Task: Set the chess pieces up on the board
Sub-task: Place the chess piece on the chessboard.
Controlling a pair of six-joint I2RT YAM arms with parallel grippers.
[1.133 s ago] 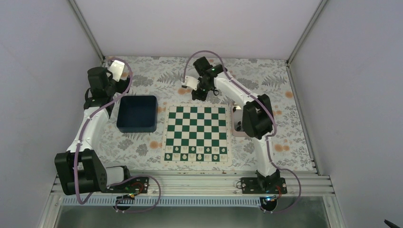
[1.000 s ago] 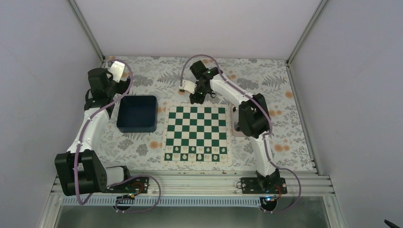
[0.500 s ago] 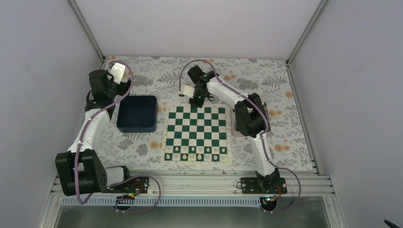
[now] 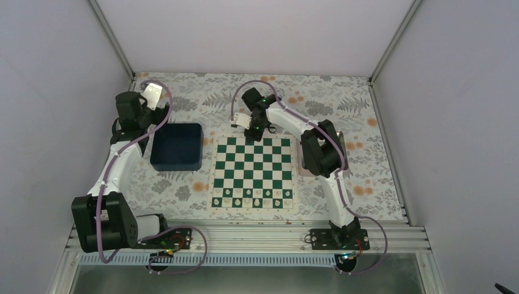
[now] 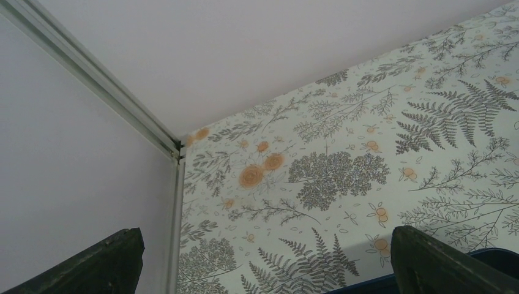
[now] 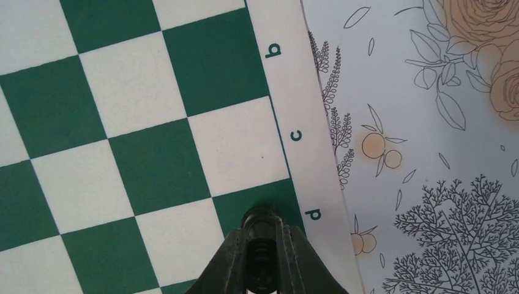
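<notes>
The right gripper [image 6: 262, 237] has its jaws clamped on a black chess piece [image 6: 261, 218] over the board [image 6: 153, 104], at its far row beside the letter d [image 6: 313, 214]. It is best lowered straight down, centred on that green square [image 6: 242, 205], before letting go.

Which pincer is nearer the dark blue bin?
Left. The left pincer hovers by the bin's far left corner; the right pincer is over the board's far edge.

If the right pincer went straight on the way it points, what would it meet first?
The chessboard, probably: the right pincer, shut on a black chess piece, points down at the green edge square beside the letter d. The piece would touch first; its height is unclear.
</notes>
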